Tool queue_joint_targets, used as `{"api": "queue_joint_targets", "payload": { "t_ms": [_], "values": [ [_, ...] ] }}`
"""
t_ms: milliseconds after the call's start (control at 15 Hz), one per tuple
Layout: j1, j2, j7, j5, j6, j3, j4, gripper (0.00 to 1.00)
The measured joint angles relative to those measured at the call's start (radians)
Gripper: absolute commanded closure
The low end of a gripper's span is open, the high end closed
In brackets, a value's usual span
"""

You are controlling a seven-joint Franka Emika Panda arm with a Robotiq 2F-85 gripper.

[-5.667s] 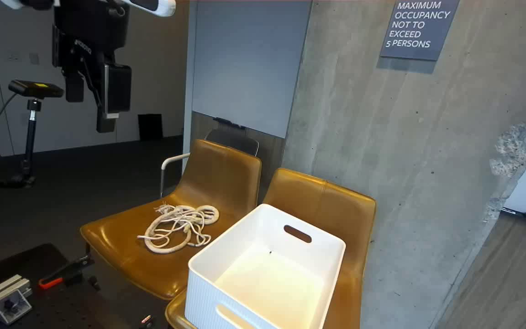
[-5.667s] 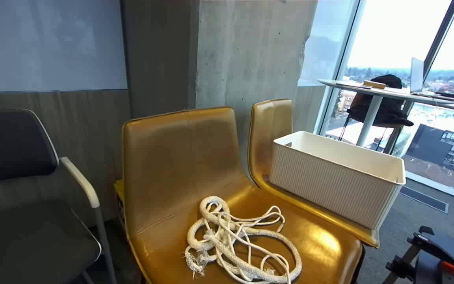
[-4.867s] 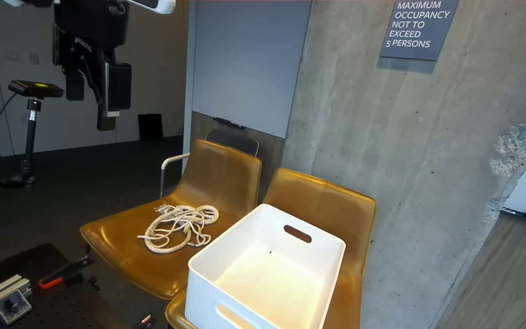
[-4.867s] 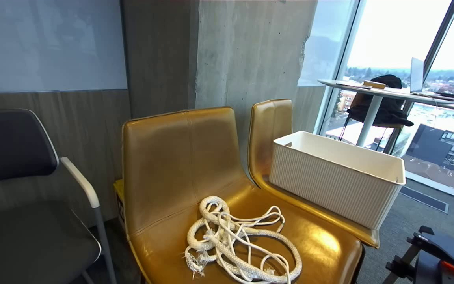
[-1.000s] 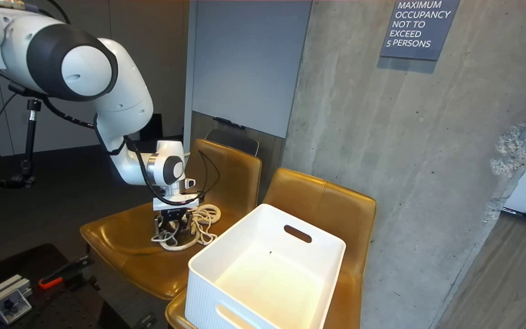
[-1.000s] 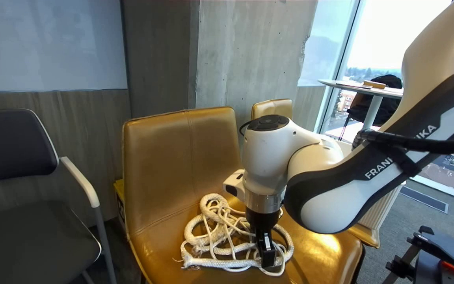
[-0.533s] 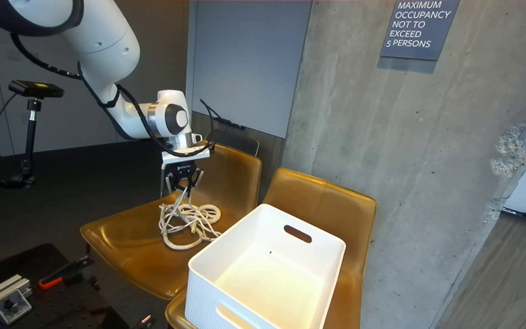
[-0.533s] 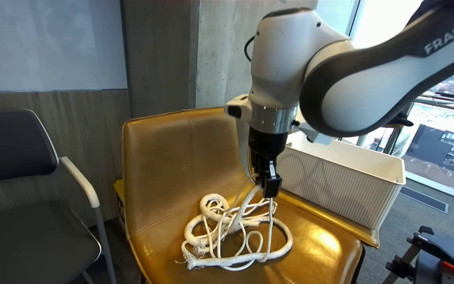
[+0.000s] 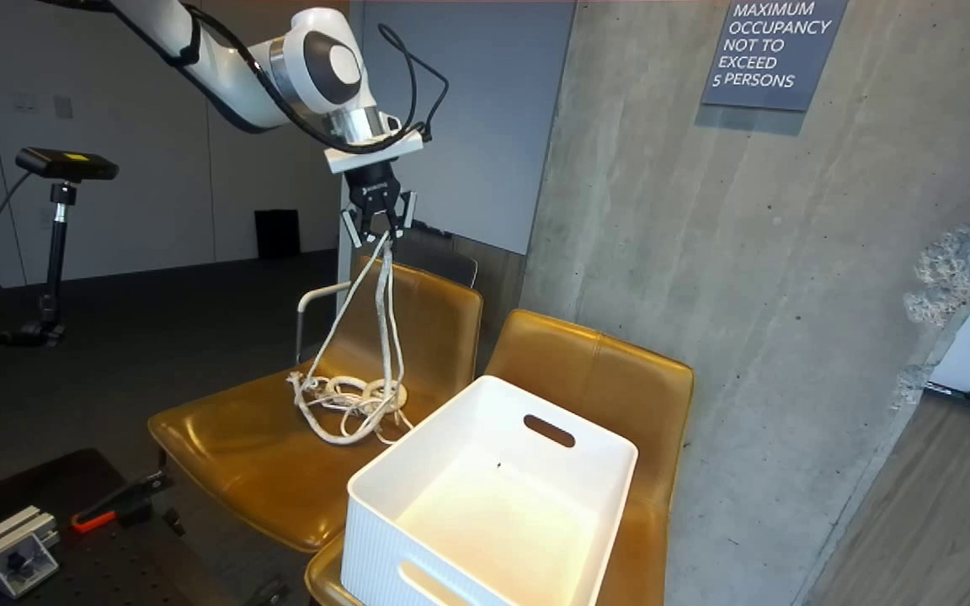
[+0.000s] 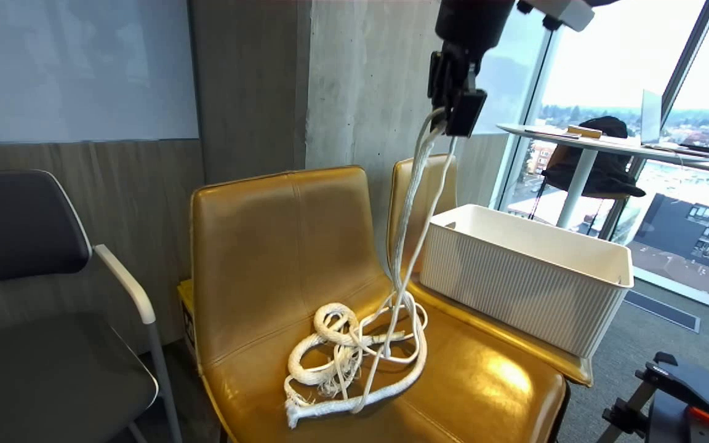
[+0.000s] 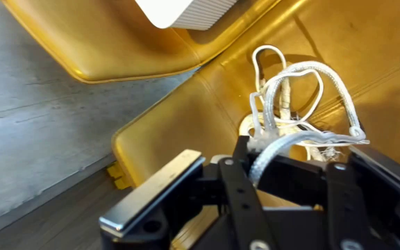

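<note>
My gripper [image 9: 384,236] hangs above a tan leather chair [image 9: 237,450], shut on a bundle of white rope [image 9: 383,316]. In an exterior view, thick and thin strands of the rope [image 10: 412,184] drop from the fingertips to the seat. The lower part still lies there in loose coils with a frayed end. In the wrist view a thick strand of rope [image 11: 283,140] bends over the jaws, which cover the exact pinch point. A white ribbed bin [image 9: 422,543] stands on the neighbouring tan chair, beside and below the gripper; its visible inside holds only a small dark speck.
A dark chair with a pale armrest [image 10: 124,280] stands beside the rope's chair. A black work surface with a clamp [image 9: 114,505] and an aluminium profile [image 9: 5,551] lies at the lower left. A camera on a stand [image 9: 64,164] and a concrete pillar [image 9: 704,295] are around.
Over the last second my gripper has risen from the chair seat and shifted toward the bin's side, pulling rope strands up with it. The coils on the seat have loosened and shrunk.
</note>
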Motion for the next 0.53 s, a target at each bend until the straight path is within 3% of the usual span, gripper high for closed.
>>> {"api": "queue_joint_targets", "payload": {
  "t_ms": [533],
  "values": [
    [-0.111,-0.107,-0.142,0.004,-0.195,-0.076,0.282,1.0]
  ]
}}
